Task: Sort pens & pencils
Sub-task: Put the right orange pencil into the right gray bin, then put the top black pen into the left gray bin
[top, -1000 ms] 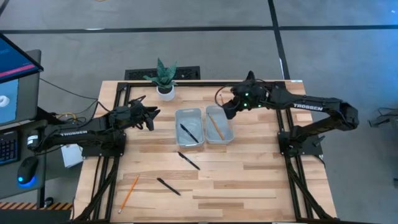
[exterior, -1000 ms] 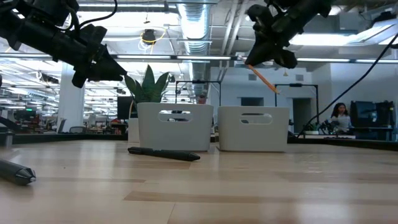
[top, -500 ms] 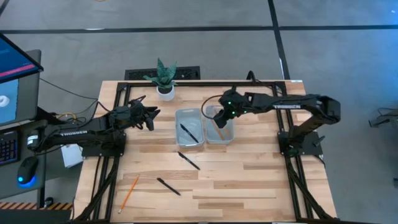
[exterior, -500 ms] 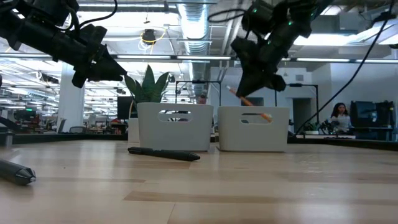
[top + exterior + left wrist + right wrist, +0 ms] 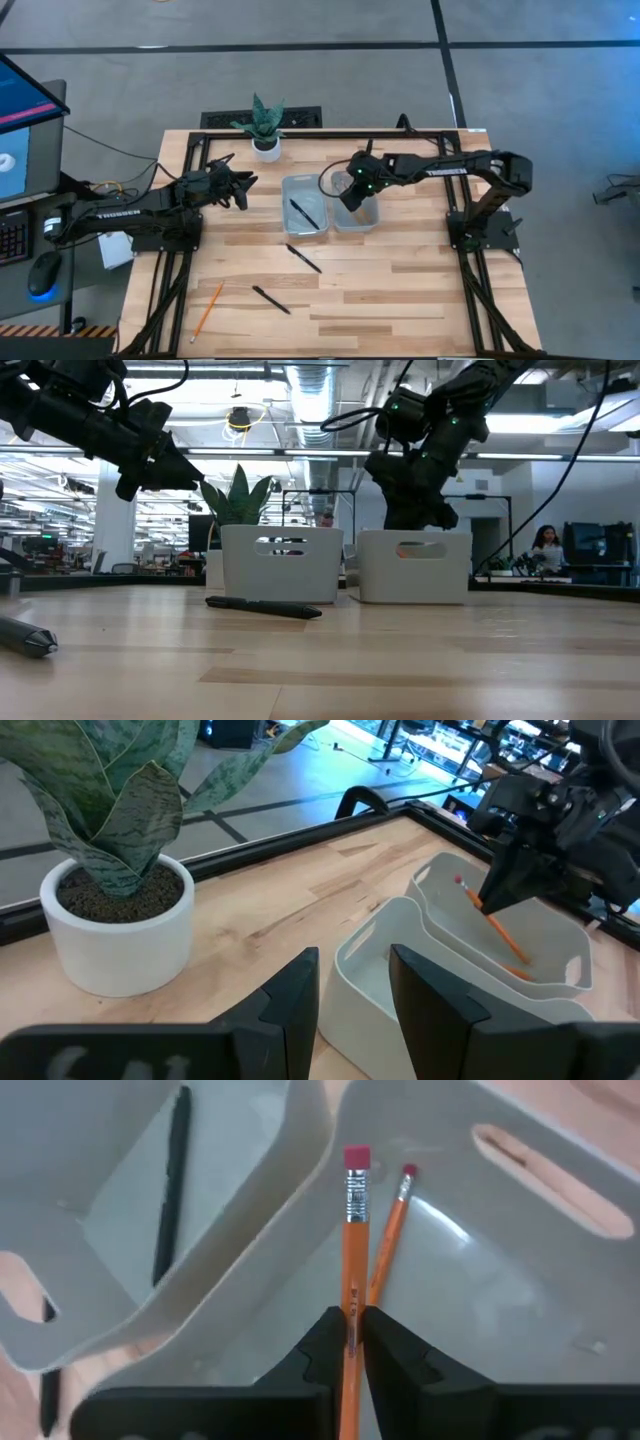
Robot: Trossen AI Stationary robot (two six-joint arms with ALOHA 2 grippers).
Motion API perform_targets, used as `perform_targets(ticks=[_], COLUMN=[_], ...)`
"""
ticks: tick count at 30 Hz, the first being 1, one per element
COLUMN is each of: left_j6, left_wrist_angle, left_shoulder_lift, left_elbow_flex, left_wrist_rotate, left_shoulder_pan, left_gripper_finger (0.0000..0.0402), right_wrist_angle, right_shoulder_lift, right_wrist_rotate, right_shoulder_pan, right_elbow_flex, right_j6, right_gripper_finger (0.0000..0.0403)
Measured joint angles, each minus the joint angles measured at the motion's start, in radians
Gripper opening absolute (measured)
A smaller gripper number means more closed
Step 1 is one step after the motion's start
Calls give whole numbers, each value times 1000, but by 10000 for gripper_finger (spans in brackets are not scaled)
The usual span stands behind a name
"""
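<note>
Two pencils show in the right bin: one lies loose on its floor, the other is pinched between the narrow fingers of the right gripper, eraser end up. That gripper sits low over the bin in the high view, and from the low view it looks dipped to about rim level. We judge the step in hand to be the release of this pencil

Third pencil lies on the table near the front left corner. One pen is in the left bin; two more pens lie on the table, one just in front of the bins, one further forward. So we count two of six things not yet binned beyond the held one, plus the stray pencil

To do the release well, we would let go only with the eraser end clearly inside the right bin's wall, not over the shared rim next to the left bin. Open just enough to let the pencil slide free beside the loose one, then lift straight up so the fingers do not catch the rim or drag the light bin

Left gripper hangs left of the bins, near the plant, fingers part open, holding nothing
</note>
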Motion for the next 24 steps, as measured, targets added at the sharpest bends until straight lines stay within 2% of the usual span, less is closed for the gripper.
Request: perform_targets(ticks=[24], left_j6=[0], left_wrist_angle=[0], left_shoulder_lift=[0], left_elbow_flex=[0], left_wrist_rotate=[0], left_shoulder_pan=[0], left_gripper_finger=[115], right_wrist_angle=[-1], right_shoulder_lift=[-15], right_wrist_rotate=[-2], right_shoulder_pan=[-2], right_elbow_flex=[0], right_j6=[0], right_gripper_finger=[114])
